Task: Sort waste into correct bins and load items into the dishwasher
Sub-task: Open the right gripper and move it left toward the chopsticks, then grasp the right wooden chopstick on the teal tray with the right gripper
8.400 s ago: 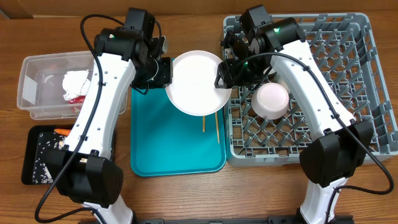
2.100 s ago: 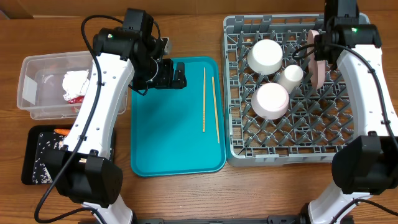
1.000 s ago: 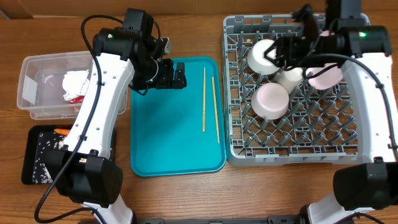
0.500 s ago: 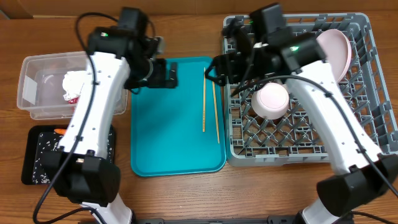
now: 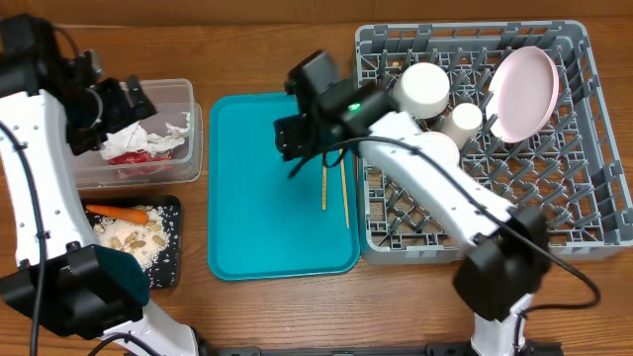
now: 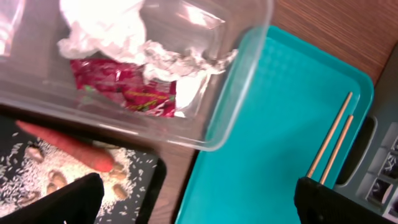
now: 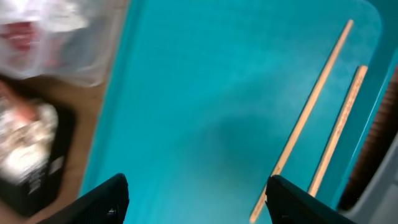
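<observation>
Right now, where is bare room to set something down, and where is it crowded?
Free: the teal tray between the chopsticks and the clear tub, and the front rows of the dish rack. Crowded: its back rows: bowl, cup, plate; the tub and black tray are filled.

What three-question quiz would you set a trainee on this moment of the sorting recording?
1. True or false: the carrot lies in the black tray.
2. What lies on the teal tray? A: a white cup. B: two wooden sticks. C: a pink plate.
3. Which gripper hovers over the teal tray?

Key: 1 true. 2 B. 3 the right gripper, jaws open and holding nothing.
</observation>
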`<action>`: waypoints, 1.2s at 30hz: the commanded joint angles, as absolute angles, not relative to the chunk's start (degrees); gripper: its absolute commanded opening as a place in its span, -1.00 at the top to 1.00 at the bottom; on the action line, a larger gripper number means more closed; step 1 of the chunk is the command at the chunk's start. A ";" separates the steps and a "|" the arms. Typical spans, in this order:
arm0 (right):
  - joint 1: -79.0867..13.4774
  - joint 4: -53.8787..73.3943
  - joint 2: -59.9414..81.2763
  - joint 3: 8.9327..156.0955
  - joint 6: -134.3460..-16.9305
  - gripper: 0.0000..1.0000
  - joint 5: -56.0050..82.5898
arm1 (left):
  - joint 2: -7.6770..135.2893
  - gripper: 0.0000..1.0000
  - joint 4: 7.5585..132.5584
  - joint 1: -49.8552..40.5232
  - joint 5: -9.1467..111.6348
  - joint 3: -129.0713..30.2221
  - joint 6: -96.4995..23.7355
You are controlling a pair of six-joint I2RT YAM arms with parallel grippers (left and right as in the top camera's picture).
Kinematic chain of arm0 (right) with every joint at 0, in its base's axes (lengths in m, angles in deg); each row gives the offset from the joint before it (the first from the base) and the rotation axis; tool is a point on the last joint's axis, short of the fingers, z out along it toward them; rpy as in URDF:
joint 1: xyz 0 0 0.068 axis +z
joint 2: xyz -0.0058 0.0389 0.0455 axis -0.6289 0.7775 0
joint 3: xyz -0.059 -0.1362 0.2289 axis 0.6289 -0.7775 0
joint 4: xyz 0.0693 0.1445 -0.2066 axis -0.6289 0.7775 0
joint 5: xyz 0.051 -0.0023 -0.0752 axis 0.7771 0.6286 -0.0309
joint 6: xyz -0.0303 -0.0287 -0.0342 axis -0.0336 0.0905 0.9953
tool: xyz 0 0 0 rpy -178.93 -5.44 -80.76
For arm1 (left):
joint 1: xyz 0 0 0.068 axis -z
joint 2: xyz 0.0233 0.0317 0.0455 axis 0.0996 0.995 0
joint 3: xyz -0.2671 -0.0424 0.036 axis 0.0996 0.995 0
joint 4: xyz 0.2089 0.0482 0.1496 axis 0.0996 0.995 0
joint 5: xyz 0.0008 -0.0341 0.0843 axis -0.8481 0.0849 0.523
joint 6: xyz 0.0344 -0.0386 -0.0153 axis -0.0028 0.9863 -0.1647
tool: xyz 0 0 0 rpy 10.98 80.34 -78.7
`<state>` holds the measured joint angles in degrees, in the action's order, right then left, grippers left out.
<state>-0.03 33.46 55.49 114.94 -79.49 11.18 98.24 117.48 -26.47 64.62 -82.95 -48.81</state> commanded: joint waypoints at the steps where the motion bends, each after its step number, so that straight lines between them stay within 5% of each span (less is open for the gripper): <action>1: 0.95 32.06 59.73 115.46 -83.46 -0.47 3.58 | 97.15 -1.00 117.72 -27.58 63.09 -84.11 -48.33; 20: 1.04 29.57 70.28 115.46 -88.80 -0.36 -3.81 | 97.15 -1.00 117.70 -27.45 63.18 -84.11 -48.39; 24: 1.04 28.41 71.68 115.46 -88.82 -1.00 -3.44 | 97.15 -1.00 117.70 -27.45 63.18 -84.11 -48.39; 31: 0.93 27.63 71.77 115.46 -88.80 -1.00 -0.07 | 97.15 -0.99 117.70 -27.45 63.18 -84.11 -48.39; 36: 0.93 27.93 71.77 115.46 -88.82 -0.47 -1.49 | 97.15 -0.99 117.67 -27.45 63.18 -84.11 -48.39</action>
